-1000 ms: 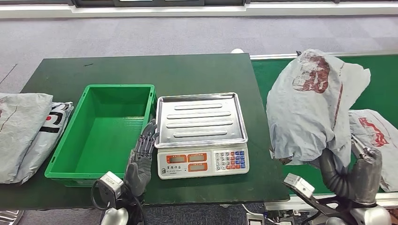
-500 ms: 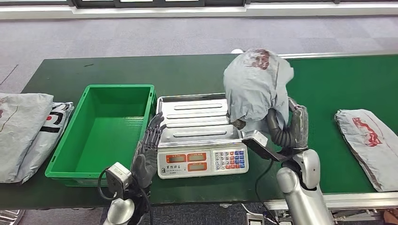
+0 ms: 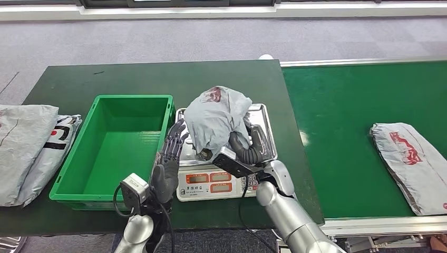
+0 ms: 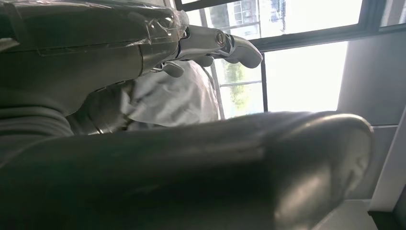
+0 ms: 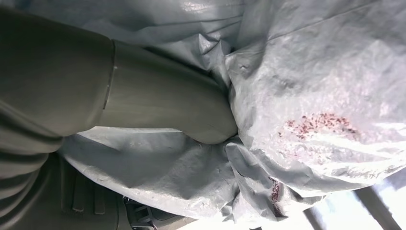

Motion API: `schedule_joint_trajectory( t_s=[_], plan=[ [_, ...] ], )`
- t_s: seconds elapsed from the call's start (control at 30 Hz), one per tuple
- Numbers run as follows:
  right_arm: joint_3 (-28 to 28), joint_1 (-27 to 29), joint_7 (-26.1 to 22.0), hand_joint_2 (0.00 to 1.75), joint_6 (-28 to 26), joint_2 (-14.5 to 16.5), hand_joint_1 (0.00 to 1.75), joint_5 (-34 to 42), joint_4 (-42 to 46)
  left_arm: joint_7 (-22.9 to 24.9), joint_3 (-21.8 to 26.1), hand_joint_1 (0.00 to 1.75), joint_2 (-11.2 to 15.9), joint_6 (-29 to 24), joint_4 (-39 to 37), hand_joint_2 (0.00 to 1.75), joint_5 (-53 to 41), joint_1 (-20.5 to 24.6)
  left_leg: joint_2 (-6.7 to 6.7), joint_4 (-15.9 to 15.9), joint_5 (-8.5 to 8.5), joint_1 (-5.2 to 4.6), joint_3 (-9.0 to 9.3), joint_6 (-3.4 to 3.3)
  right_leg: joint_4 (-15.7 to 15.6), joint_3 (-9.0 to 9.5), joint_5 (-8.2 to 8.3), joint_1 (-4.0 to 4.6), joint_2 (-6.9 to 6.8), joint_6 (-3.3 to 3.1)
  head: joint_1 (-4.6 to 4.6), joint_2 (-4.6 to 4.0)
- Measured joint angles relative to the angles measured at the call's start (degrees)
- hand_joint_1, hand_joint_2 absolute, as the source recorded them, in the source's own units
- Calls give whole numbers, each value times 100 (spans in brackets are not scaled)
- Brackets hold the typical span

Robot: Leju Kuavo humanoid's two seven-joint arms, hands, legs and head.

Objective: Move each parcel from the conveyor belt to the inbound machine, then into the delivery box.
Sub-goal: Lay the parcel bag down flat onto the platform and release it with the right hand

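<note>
Parcel (image 3: pixel 216 118): grey crinkled plastic film, slight sheen. Scale tray (image 3: pixel 263 118): ribbed brushed metal; green crate (image 3: pixel 113 147): smooth glossy plastic. Conveyor belt (image 3: pixel 342 105), right of frame: matt green.

A parcel-sorting station: green conveyor belt (image 3: pixel 363 105), weighing scale (image 3: pixel 226 179), green crate (image 3: pixel 113 145), grey mailer bags (image 3: pixel 31 147)

Four parcels (image 3: pixel 216 118), one crate (image 3: pixel 113 147), one scale (image 3: pixel 226 176)

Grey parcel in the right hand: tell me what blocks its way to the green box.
The left hand stands raised between the scale and the green box, right in the grey parcel's direct path. Nothing else visible blocks it.
</note>
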State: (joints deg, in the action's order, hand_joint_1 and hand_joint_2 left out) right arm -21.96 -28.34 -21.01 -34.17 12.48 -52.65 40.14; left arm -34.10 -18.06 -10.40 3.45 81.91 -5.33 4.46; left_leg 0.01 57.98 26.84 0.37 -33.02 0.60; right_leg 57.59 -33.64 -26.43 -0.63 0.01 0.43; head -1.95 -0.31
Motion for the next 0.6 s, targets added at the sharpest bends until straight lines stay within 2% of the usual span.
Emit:
schedule_joint_trajectory(
  t_s=[0.13,0.27,0.3,0.47,0.53,0.6],
  plan=[
    [-112,-45,39,175,4,162,175,47,-321,-1,-5,0,-3,0,-120,0,6,67,1,0,0,-1,-1,0,-1,0,0,-1,1,0,0,0],
    [-135,-60,64,175,4,226,4,51,-485,-2,-10,0,-3,0,-187,0,10,81,1,1,1,-2,-1,0,-2,0,0,-2,0,1,0,0],
    [-136,-62,81,175,0,236,0,52,-512,-3,-10,0,-3,0,-198,0,13,82,1,1,0,-2,-1,0,-2,0,0,-2,0,1,0,0],
    [-136,67,-56,175,-77,228,0,439,-446,-6,-9,0,-2,-143,-210,0,193,82,0,1,1,-1,0,0,-2,-3,0,-1,0,0,0,0],
    [-136,372,-316,175,49,170,0,857,-51,55,-7,0,2,-388,-190,0,241,82,-3,1,2,-1,-1,1,-3,-4,-1,0,-2,0,0,0],
    [-134,861,-601,175,406,68,0,1451,676,131,2,0,7,-828,-143,0,189,81,-8,1,6,-1,-4,4,-3,-6,-4,0,-5,-3,0,0]
  ],
)
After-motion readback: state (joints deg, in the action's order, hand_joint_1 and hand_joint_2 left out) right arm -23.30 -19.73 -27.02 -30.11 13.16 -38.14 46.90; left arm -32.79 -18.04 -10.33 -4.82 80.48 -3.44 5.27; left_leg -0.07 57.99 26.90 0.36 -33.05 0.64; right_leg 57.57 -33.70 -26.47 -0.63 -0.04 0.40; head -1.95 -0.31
